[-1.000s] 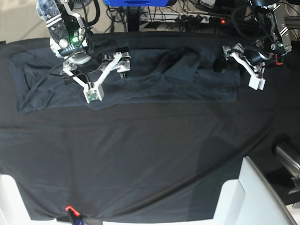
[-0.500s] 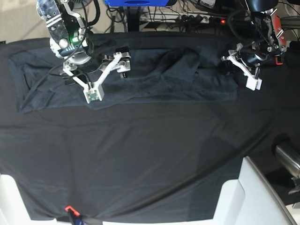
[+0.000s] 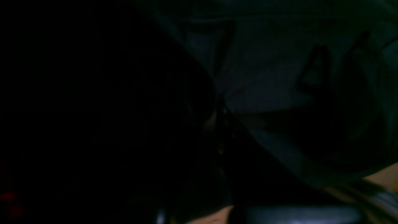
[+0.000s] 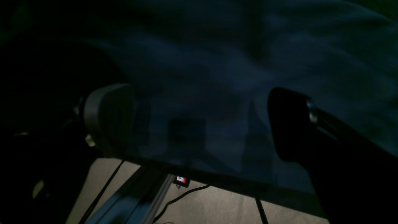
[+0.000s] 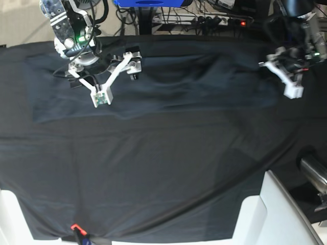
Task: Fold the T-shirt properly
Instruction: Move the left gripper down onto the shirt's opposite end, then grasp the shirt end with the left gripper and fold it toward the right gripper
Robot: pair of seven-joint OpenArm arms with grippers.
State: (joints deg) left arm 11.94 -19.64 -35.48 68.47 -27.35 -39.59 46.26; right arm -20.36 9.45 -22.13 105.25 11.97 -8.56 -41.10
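Note:
The slate-grey T-shirt [image 5: 194, 81] lies stretched out as a wide band across the far part of the black table cloth [image 5: 153, 178]. At its right end my left gripper [image 5: 276, 64] is shut on the T-shirt's edge. The left wrist view is very dark, with T-shirt fabric [image 3: 264, 77] close against the fingers. Over the shirt's left part my right gripper [image 5: 104, 69] hovers open. In the right wrist view its fingers [image 4: 108, 121] stand far apart, nothing between them, with the shirt [image 4: 233, 62] beneath.
White panels stand at the near corners [image 5: 271, 214]. A metal cylinder [image 5: 311, 171] sticks in at the right edge. Cables and a power strip [image 5: 204, 20] run behind the table's far edge. An orange clip [image 5: 75, 227] sits on the front edge.
My left gripper closed on the shirt's right end and drew it rightward. The bunched fold in the shirt's middle flattened. My right gripper shifted slightly toward the far edge, staying open.

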